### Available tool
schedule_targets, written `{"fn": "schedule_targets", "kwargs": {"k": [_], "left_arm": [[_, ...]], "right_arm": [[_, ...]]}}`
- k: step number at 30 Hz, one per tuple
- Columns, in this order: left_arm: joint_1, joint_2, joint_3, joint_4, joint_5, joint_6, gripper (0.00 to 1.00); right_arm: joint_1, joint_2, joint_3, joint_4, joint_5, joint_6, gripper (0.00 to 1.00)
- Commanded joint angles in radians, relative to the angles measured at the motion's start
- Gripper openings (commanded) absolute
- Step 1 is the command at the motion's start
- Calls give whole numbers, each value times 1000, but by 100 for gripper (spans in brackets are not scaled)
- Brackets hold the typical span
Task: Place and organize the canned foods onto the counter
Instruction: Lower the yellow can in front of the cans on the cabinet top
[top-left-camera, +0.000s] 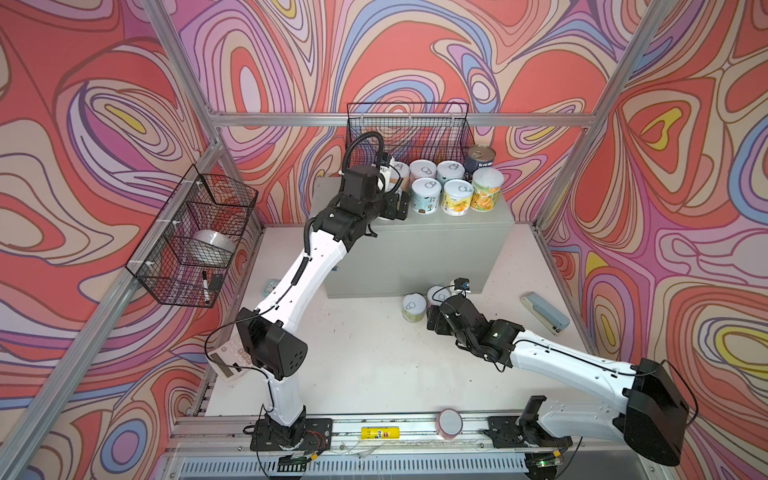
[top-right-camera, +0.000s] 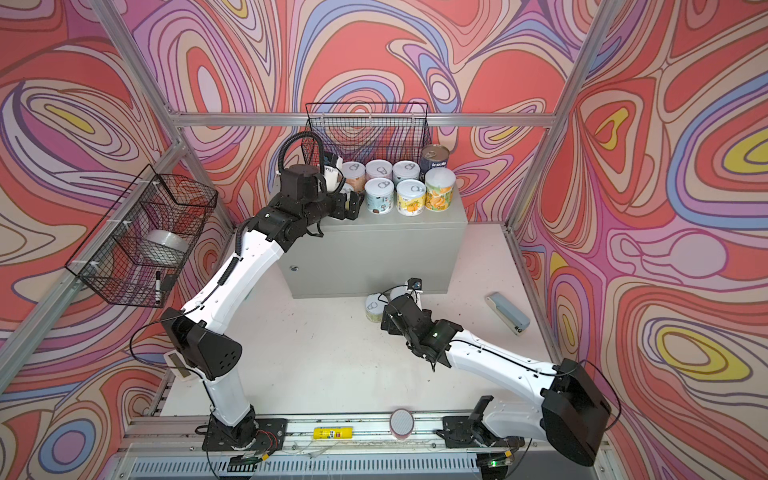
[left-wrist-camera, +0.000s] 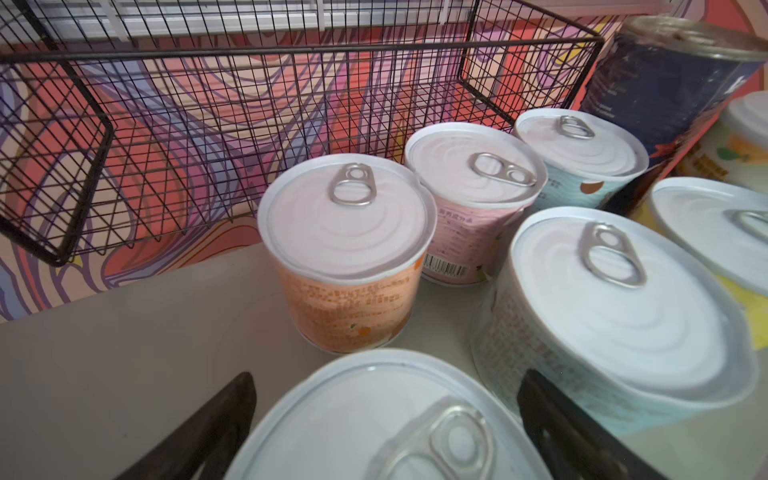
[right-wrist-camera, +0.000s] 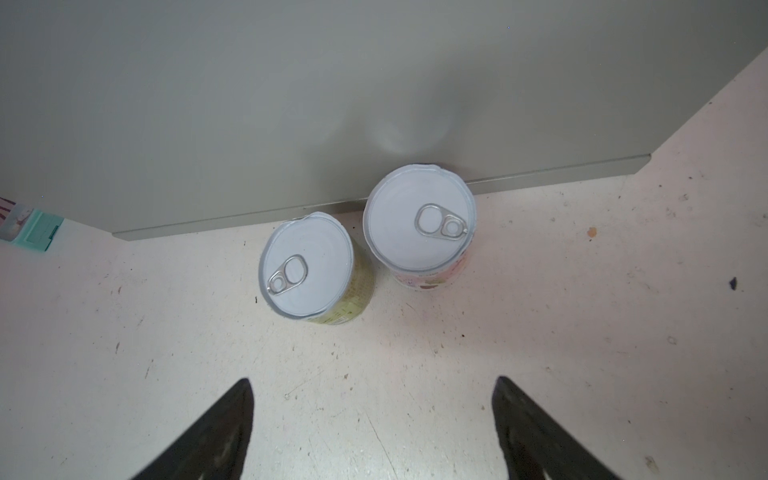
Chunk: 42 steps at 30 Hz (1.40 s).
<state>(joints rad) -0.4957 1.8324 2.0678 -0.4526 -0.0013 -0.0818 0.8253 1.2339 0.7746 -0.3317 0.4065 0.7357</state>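
Two cans not yet up: yellow-green can (right-wrist-camera: 307, 266) and pink can (right-wrist-camera: 419, 220). Both stand upright on the white surface (right-wrist-camera: 415, 374), just beside each other, the pink one against the front wall of the raised grey surface (right-wrist-camera: 291, 104).

Right jaws open, empty, short of the pair, which lies straight ahead, one can each side of the midline (right arm clearly nearer).

Other cans (top-left-camera: 426, 195) stand in rows up top. Left jaws straddle a white-lidded can (left-wrist-camera: 374, 419) there; gripping or released, cannot tell.
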Motion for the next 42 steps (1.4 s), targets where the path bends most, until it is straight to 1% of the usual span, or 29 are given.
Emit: {"fn": "schedule_targets", "kwargs": {"k": [1, 7, 9, 12, 17, 18, 20, 21, 23, 29, 38, 42], "left_arm": [[8, -84, -21, 48, -23, 35, 100], [9, -185, -69, 12, -103, 74, 97], [9, -233, -114, 15, -118, 72, 96], [8, -306, -201, 29, -133, 64, 92], [10, -371, -301, 27, -162, 65, 80], [13, -375, -314, 31, -163, 62, 74], [20, -373, -327, 32, -156, 54, 66], [24, -369, -330, 34, -150, 50, 65], [35, -357, -332, 35, -138, 42, 65], [54, -315, -327, 47, -123, 27, 73], [63, -268, -335, 71, -77, -12, 72], [63, -254, -332, 75, -75, -23, 72]], "right_arm": [[-4, 20, 36, -10, 5, -15, 92], [-5, 7, 39, -17, 2, -2, 92], [-3, 0, 31, -13, 1, 7, 92], [-4, -7, 20, -10, 3, 20, 92], [-4, -3, 16, 0, -6, 19, 92], [-4, 3, 20, -1, -6, 17, 92], [-5, 10, 25, 0, -11, 13, 92], [-5, 13, 27, 0, -11, 14, 92], [-4, 14, 29, 0, -10, 15, 92], [-3, 9, 25, 0, -6, 18, 92], [-5, 25, 32, -3, -8, 8, 92], [-6, 31, 34, 2, -13, 3, 92]]}}
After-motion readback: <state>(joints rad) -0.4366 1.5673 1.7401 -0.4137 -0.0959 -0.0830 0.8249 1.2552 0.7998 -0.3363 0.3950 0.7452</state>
